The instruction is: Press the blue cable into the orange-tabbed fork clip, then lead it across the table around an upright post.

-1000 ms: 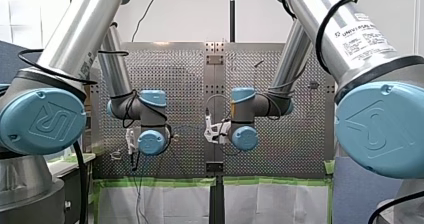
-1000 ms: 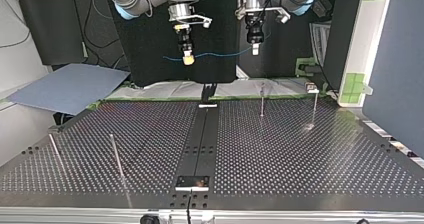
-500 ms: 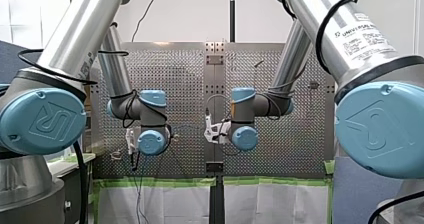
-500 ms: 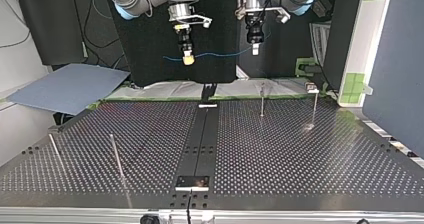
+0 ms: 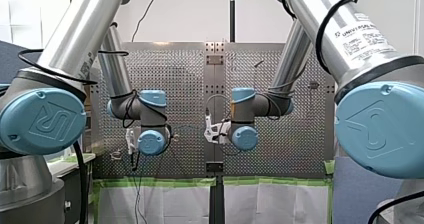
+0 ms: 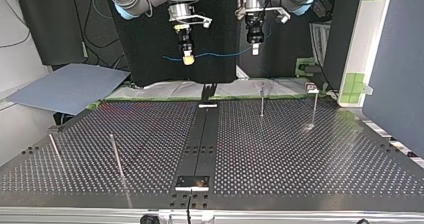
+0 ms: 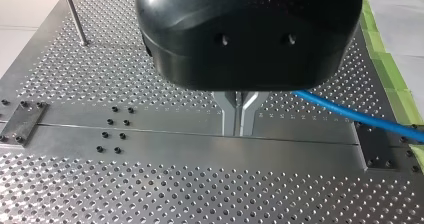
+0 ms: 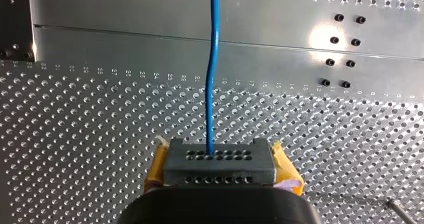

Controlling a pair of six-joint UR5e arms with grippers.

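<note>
Left of the centre strip (image 6: 202, 134), in the top view, two thin posts (image 6: 116, 155) stand upright. Above the far end of that strip, a little to its left, my right tool (image 6: 188, 60) hangs high over the counter (image 6: 300, 159). Its yellow pads (image 8: 156, 170) are closed on the blue cable (image 6: 220, 54), and the right wrist view shows the cable leaving straight from between them. From there the cable crosses the line of the strip in the air, with a slight sag, and rises to my left tool (image 6: 255, 48), just right of the strip. Its metal fingers (image 7: 229, 119) stand almost together. I judge that they pinch the cable, though the pinch itself is hidden. Further right of the strip stand two more posts, with a small pale fitting (image 6: 311, 88) near them at the far edge. Whether it is the fork clip I cannot tell, since no orange tab shows.

The step in hand, I judge, is bringing the cable down to the clip. To do it well, both tools should descend together with the span gently tight, so that the cable meets the fork slot square and from above.
</note>
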